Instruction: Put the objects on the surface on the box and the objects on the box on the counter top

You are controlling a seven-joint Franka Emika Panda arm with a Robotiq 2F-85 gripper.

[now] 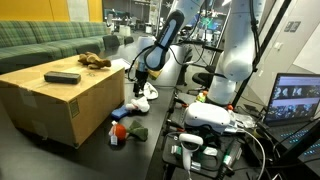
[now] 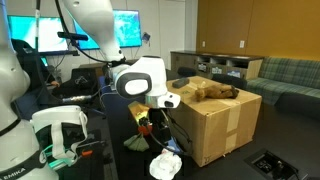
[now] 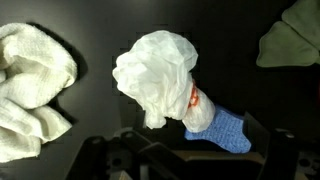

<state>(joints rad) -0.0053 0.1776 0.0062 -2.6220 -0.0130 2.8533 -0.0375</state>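
The wrist view gave me what neither exterior camera could: the white-and-blue bundle (image 3: 160, 70) lay close up on the counter top (image 3: 95, 25), filling the middle of the picture. Its long axis ran on a diagonal there, from upper left to lower right. The bulky, crumpled white end pointed up and to the left, and the narrower blue end pointed down and to the right, towards the lower edge where the gripper (image 3: 190, 145) came in. A small red patch showed where the white met the blue. The dark fingers (image 3: 105, 155) stood wide apart at the bottom of that view, one on each side of the bundle's lower end, and I saw nothing clamped between them. A white towel (image 3: 30, 85) lay to the left of the bundle, apart from it, and a green cloth (image 3: 295, 40) sat in the upper right corner, well apart.

From the wrist I could not see the box (image 1: 60, 105) at all. In both exterior views it stood on the dark counter top beside the arm, its flat top at about the height of the gripper. In an exterior view I made out a flat black oblong (image 1: 62, 76) lying near the middle of the box top, and a brown plush thing (image 1: 95, 61) nearer its far edge. The small things on the counter at the foot of the box were small in those views, but in one of them I could still tell which way the bundle pointed
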